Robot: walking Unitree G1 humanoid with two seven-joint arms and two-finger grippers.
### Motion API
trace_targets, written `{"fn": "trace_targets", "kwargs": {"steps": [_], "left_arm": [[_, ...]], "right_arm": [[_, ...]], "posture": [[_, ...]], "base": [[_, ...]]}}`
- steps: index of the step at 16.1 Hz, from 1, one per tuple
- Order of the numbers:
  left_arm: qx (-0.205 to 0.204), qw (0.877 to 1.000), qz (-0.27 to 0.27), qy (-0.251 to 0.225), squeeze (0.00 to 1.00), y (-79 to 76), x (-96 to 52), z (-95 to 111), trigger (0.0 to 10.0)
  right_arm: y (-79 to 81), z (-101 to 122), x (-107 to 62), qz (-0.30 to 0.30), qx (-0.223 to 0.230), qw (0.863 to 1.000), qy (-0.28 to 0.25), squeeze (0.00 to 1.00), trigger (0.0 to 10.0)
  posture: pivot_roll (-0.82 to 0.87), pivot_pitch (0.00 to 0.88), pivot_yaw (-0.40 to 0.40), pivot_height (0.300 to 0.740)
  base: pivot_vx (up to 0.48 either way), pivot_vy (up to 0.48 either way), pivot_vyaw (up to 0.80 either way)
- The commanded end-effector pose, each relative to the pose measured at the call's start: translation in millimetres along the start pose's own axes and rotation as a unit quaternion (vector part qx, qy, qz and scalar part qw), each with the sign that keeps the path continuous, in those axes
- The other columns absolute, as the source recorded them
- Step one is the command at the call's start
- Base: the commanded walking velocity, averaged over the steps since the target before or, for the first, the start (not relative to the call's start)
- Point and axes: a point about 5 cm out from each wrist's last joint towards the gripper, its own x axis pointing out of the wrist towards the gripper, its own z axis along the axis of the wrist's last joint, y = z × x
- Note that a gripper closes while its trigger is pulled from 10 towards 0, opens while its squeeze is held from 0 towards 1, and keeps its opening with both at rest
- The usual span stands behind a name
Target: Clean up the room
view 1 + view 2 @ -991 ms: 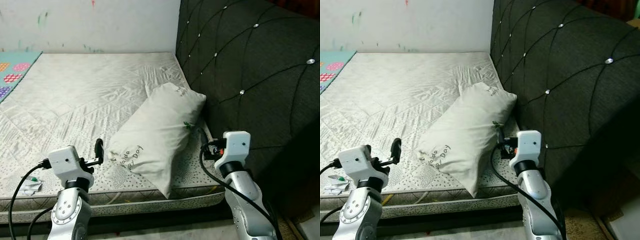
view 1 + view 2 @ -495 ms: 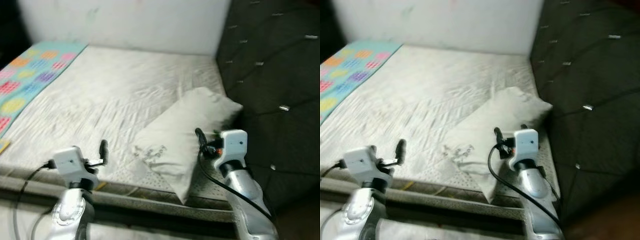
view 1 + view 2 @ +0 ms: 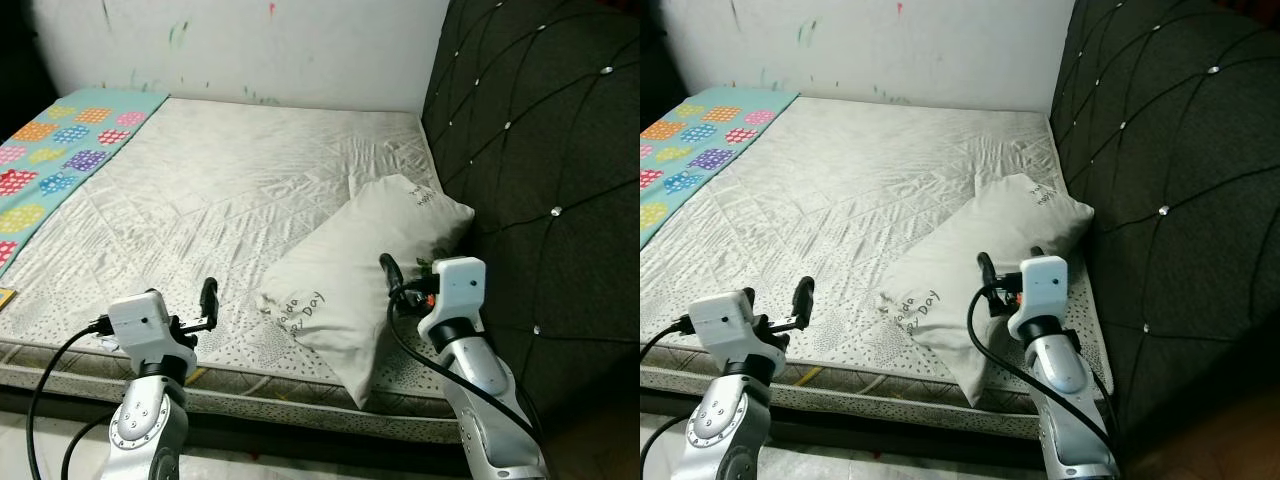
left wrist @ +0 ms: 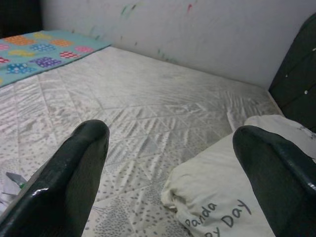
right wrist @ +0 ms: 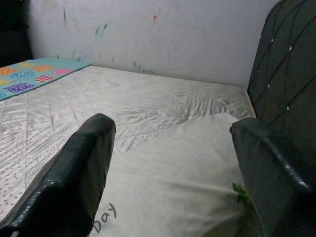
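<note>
You see a big bed (image 3: pixel 250 180) with one pillow (image 3: pixel 350 275) on it.
The pillow lies at 3 o'clock on the bed, its far end touching the dark headboard (image 3: pixel 540 150). A bright mat (image 3: pixel 60 150) is at 10 o'clock. Your right tool (image 5: pixel 170 173) hangs over the pillow, fingers spread wide. Your left tool (image 4: pixel 173 182) is spread wide too, near the bed's front edge.

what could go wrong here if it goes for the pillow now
The pillow lies tilted with its lower corner near the mattress edge, so a one-sided pull may drag it to the floor. The right gripper hovers over it with open jaws beside the headboard and may knock that. The left gripper is off to the side.
</note>
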Motion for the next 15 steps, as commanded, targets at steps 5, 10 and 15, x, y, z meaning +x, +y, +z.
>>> {"fn": "trace_targets", "kwargs": {"steps": [5, 10, 15], "left_arm": [[0.008, 1.000, -0.020, -0.008, 0.00, -2.9, -2.1, 3.9, 10.0], [0.006, 1.000, -0.023, -0.003, 0.00, -5.7, -2.3, 1.9, 10.0], [-0.028, 1.000, 0.004, 0.014, 0.00, -4.1, -1.3, -2.6, 10.0]], "right_arm": [[-6.8, 0.3, 1.3, 0.018, -0.016, 1.000, -0.001, 0.00, 10.0], [-3.8, 1.3, 2.2, 0.024, -0.017, 1.000, -0.004, 0.00, 10.0], [-4.8, 1.1, 3.6, 0.028, -0.018, 0.999, -0.002, 0.00, 10.0]], "posture": [[0.00, 0.000, -0.041, 0.740], [0.00, 0.000, -0.042, 0.740], [0.00, 0.000, -0.049, 0.740]], "base": [[0.000, 0.000, 0.00], [0.000, 0.000, 0.00], [0.000, 0.000, 0.00]]}}
